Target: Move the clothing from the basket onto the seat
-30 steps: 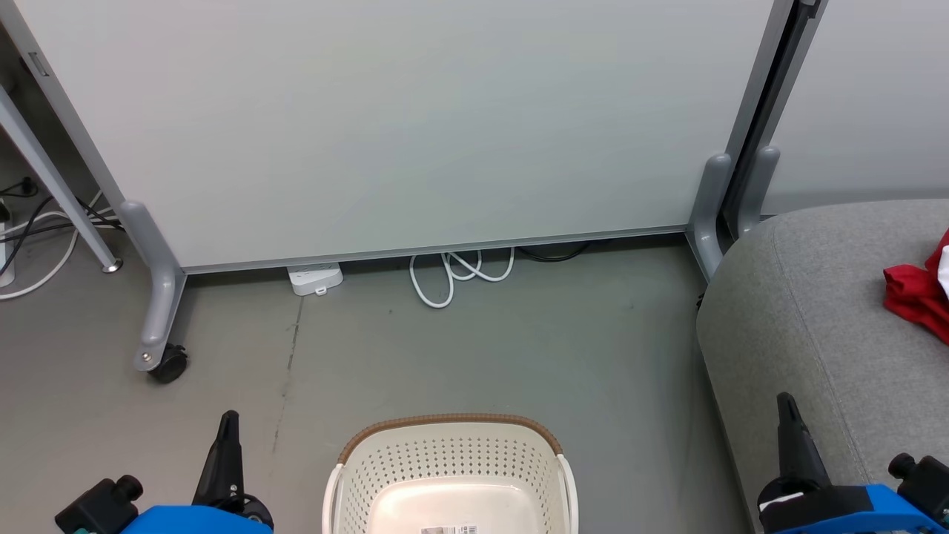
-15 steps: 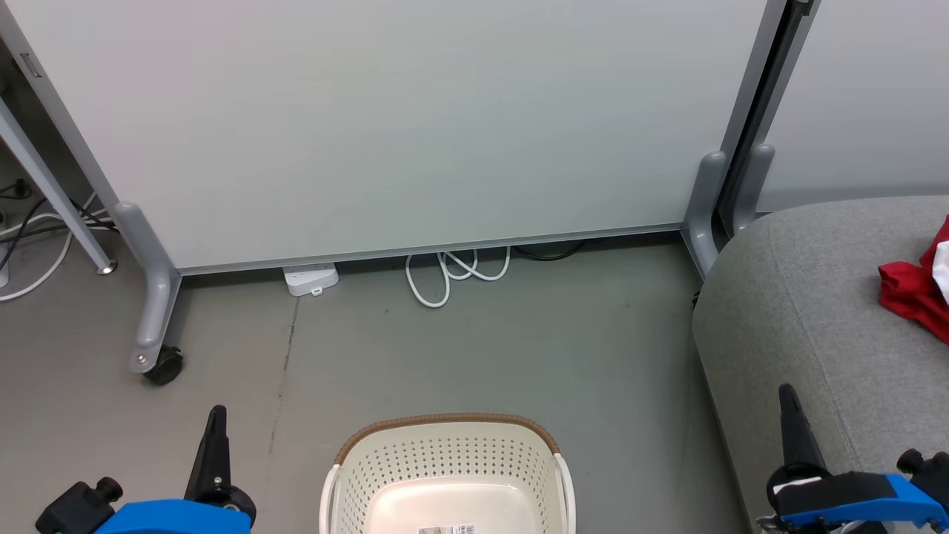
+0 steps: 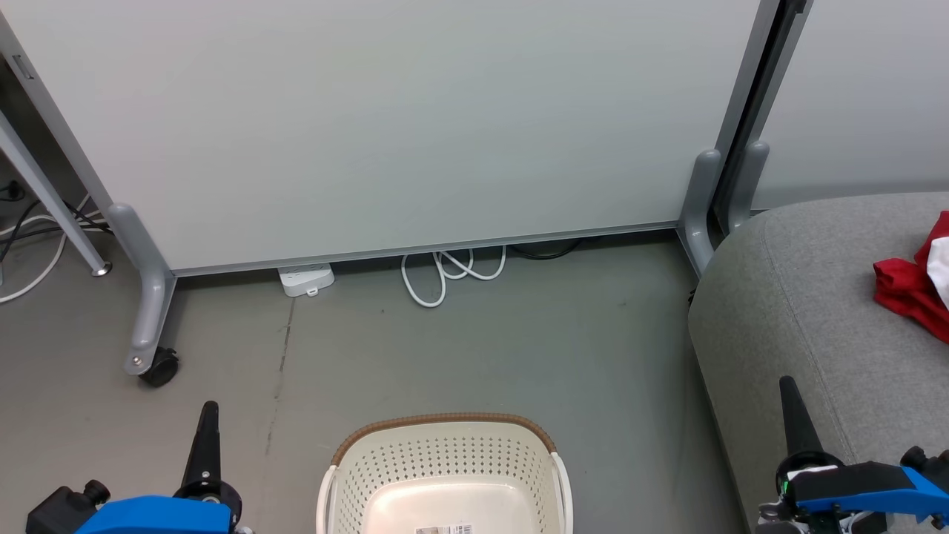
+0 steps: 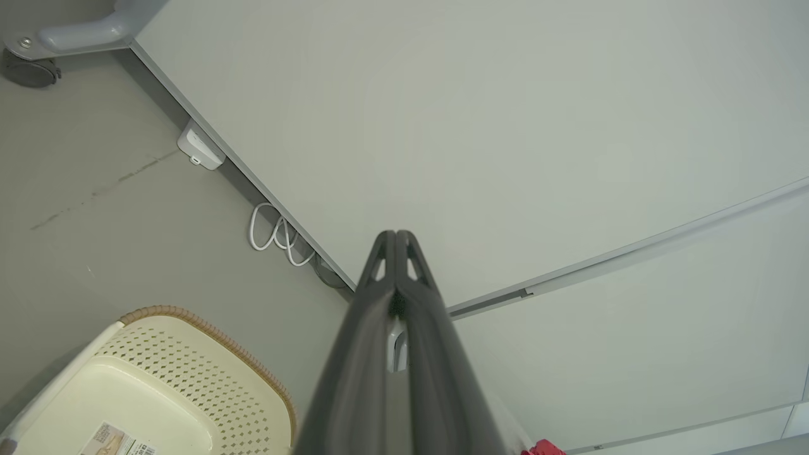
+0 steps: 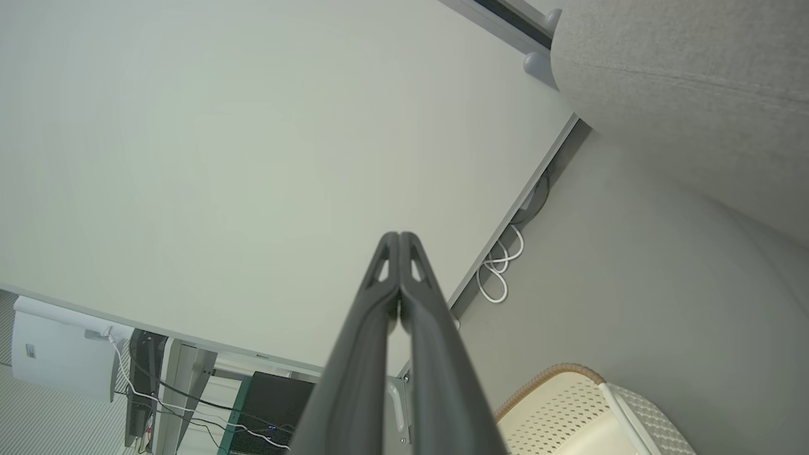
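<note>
The cream basket (image 3: 445, 452) with a brown rim stands on the floor at the bottom centre of the head view, with just a paper label on its bare bottom; the left wrist view catches it too (image 4: 189, 373), as does the right wrist view (image 5: 569, 404). Red clothing (image 3: 912, 285) with white trim lies on the grey seat (image 3: 801, 311) at the right edge. My left gripper (image 3: 209, 406) is shut and holds nothing, left of the basket. My right gripper (image 3: 786, 382) is shut and holds nothing, over the seat's front part.
A pale partition panel (image 3: 385, 126) on grey wheeled legs (image 3: 148, 326) stands behind the basket. A white power strip (image 3: 305, 279) and a looped white cable (image 3: 445, 274) lie at its base. More cables (image 3: 30, 237) trail at the far left.
The head view has drifted slightly, shifting the whole scene left. Both grippers sit a little higher in the picture. Both stay shut.
</note>
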Controlling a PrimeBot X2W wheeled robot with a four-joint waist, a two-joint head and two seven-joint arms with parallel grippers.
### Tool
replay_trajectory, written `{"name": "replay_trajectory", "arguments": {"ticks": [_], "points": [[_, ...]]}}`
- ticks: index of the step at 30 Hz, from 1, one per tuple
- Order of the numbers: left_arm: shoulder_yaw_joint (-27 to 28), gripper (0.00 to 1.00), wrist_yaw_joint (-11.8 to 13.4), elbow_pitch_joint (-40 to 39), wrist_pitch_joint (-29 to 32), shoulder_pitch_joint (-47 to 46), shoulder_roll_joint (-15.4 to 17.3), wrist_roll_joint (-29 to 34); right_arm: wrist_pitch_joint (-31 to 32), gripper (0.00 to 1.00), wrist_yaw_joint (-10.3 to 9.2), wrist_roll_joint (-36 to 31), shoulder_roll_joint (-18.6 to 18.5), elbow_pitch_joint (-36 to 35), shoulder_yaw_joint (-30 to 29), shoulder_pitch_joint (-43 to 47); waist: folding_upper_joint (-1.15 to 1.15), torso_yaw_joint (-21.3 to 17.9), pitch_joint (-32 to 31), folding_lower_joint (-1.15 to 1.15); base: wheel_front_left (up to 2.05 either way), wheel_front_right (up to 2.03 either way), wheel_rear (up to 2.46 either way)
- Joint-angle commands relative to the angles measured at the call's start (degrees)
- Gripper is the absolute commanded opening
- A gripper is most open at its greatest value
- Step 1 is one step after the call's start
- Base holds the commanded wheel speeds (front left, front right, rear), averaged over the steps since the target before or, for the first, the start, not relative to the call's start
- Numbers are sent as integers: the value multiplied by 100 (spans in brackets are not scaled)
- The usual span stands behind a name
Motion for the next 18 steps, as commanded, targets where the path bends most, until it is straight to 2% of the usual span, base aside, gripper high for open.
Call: {"name": "replay_trajectory", "arguments": {"ticks": [1, 18], "points": [[60, 0, -41, -77, 47, -150, 22, -173, 56, 0, -1, 194, -4, -30, -21, -137, 0, -6, 1, 0, 0, 0, 0], [188, 0, -53, -119, 272, -173, 13, -1024, 294, 0, -2, 1108, -2, 0, -68, -236, 0, -57, 12, 0, 0, 0, 0]]}}
